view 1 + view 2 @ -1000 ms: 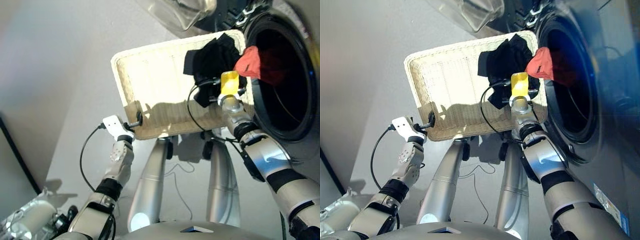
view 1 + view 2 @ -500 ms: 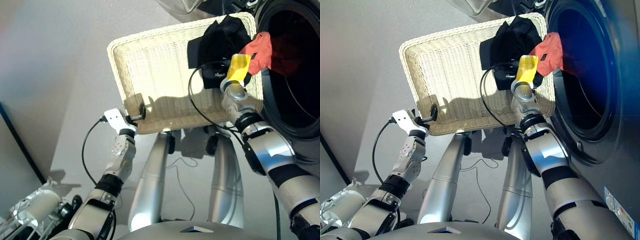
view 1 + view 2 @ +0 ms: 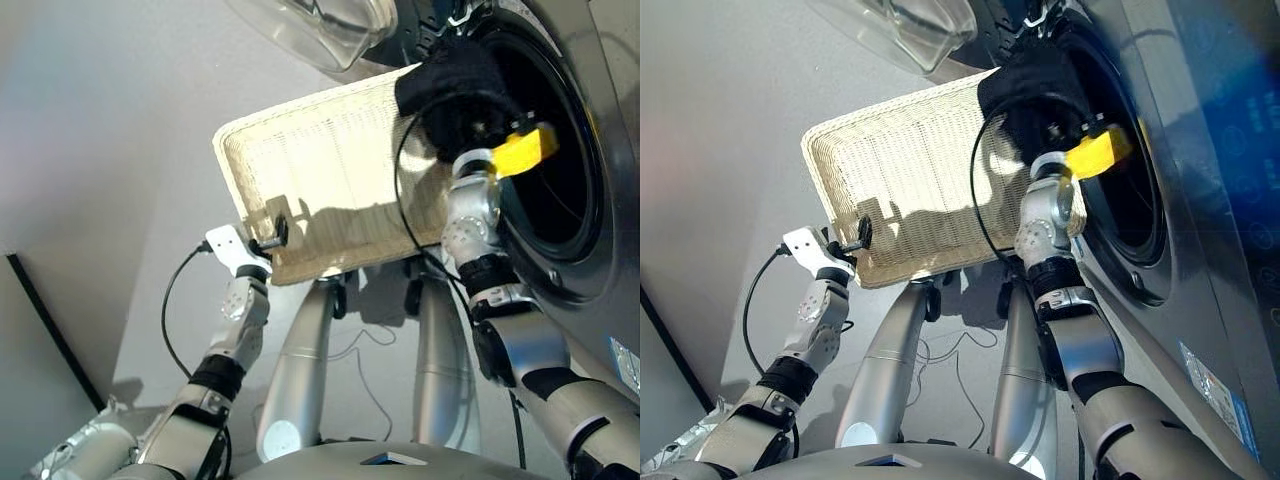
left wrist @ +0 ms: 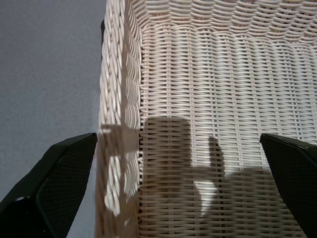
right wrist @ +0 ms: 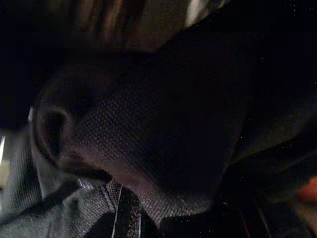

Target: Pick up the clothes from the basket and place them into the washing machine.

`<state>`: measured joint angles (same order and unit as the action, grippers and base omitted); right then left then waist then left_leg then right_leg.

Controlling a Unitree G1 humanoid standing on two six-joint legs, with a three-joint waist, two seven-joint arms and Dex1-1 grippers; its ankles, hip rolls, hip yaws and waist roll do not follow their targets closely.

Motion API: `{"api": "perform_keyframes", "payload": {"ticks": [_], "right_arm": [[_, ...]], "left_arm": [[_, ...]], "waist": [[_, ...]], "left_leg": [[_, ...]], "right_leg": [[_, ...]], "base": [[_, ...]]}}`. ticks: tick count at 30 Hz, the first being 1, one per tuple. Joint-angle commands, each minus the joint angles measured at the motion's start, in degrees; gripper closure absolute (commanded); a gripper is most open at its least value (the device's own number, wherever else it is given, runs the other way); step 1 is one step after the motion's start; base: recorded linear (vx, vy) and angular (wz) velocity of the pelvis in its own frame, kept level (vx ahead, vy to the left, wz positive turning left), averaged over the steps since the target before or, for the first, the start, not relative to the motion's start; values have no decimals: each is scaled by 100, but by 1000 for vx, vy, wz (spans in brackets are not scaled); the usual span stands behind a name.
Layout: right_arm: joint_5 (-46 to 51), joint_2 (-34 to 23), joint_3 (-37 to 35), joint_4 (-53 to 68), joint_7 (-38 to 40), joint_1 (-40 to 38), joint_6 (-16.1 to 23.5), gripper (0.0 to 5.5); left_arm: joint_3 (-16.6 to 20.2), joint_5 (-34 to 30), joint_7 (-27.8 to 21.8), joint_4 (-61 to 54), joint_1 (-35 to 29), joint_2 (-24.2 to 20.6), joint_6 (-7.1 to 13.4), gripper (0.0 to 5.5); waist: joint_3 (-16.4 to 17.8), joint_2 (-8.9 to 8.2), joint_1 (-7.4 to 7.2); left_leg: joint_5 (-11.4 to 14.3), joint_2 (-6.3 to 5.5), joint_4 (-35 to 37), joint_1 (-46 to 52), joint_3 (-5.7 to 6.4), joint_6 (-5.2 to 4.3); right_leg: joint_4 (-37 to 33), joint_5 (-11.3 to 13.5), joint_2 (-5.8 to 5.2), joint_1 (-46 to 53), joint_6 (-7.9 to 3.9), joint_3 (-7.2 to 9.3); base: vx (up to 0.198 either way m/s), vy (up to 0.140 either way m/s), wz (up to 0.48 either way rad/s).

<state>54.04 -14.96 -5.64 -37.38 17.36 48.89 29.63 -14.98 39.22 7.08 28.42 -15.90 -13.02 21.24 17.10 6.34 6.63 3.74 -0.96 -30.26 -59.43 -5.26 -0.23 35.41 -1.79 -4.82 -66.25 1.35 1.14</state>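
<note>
- The washing machine [image 3: 590, 250], dark grey and glossy, fills the robot's right side; its round drum hole gapes dark, and its clear-glass door [image 3: 320, 25] hangs open at the top of the head views.
- The basket [image 3: 330, 190], a cream-white woven tray, is tilted up in front of the machine, its far right corner touching the rim of the drum hole. Its ribbed base is bare except at that corner.
- The black clothes [image 3: 450, 85] sit bunched at the basket's far right corner, right at the mouth of the drum.
- The right gripper [image 3: 470, 125] is buried in that dark cloth; the right wrist view shows only dark fabric [image 5: 163, 129], so whether its jaws are clenched or released I cannot tell.
- The left gripper [image 3: 275, 235] has its jaws spread wide, one finger on either side of the basket's near left rim [image 4: 119, 129].
</note>
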Motion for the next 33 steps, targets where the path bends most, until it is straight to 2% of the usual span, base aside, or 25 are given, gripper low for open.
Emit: {"api": "perform_keyframes", "payload": {"ticks": [1,5,10,11,12,18,24,28,29,30,33], "right_arm": [[-945,-826,-414,501,1183,407,1093,550],[-1667,-1198,-648,62,2175,566,917,550],[-1987,-1099,-653,-270,2455,394,719,550],[-2003,-1085,-569,-365,2368,351,603,207],[-1925,-1070,-421,-532,2148,317,459,0],[-1719,-904,211,-833,1309,13,11,0],[-1860,-928,1118,-1175,246,-374,-648,0],[-2005,-899,1654,-1353,-356,-643,-946,0],[-2288,-859,1988,-1498,-604,-769,-1143,0],[-2288,-858,1991,-1500,-605,-767,-1143,0],[-2575,-613,2380,-1570,-1006,-1120,-1323,0]], "left_arm": [[56,-111,-55,-69,362,-156,377,0],[4,-240,4,-69,463,-263,391,0],[5,-329,77,-116,575,-271,394,0],[22,-325,87,-135,582,-269,401,0],[50,-340,97,-157,578,-268,405,0],[223,-294,42,-221,690,-311,347,0],[404,-134,-263,-15,837,-324,227,0],[506,-123,-477,211,910,-367,128,0],[542,-151,-567,419,919,-358,74,0],[545,-149,-570,421,919,-358,76,0],[624,-253,-682,752,911,-302,13,0]], "waist": [[-455,559,-114],[-558,622,-104],[-634,620,-122],[-641,610,-128],[-641,583,-134],[-664,446,-183],[-687,182,-242],[-672,11,-273],[-692,-98,-266],[-681,-96,-272],[-672,-252,-263]], "left_leg": [[196,-192,190,-1,-102,224],[228,-223,199,9,-110,256],[252,-220,191,-21,-89,275],[251,-210,186,-30,-90,273],[250,-199,189,-35,-92,267],[223,-131,194,-46,-99,234],[136,-93,316,119,-60,199],[46,-107,490,349,-17,171],[-10,-122,598,521,10,152],[-14,-123,607,536,12,151],[-134,-175,887,951,79,112]], "right_leg": [[-388,30,71,258,-374,96],[-386,25,69,239,-384,52],[-387,36,94,212,-371,33],[-385,42,94,203,-364,38],[-412,55,96,210,-360,42],[-501,133,97,265,-333,99],[-714,253,93,505,-318,210],[-967,340,78,800,-330,287],[-1137,404,57,1012,-346,339],[-1145,406,56,1029,-346,342],[-1535,499,32,1534,-385,449]], "base": [[0,0,0],[0,0,0],[0,0,0],[0,0,0],[0,0,0],[0,0,0],[0,0,0],[-1,-17,12],[0,0,0],[10,-54,44],[0,0,0]]}}
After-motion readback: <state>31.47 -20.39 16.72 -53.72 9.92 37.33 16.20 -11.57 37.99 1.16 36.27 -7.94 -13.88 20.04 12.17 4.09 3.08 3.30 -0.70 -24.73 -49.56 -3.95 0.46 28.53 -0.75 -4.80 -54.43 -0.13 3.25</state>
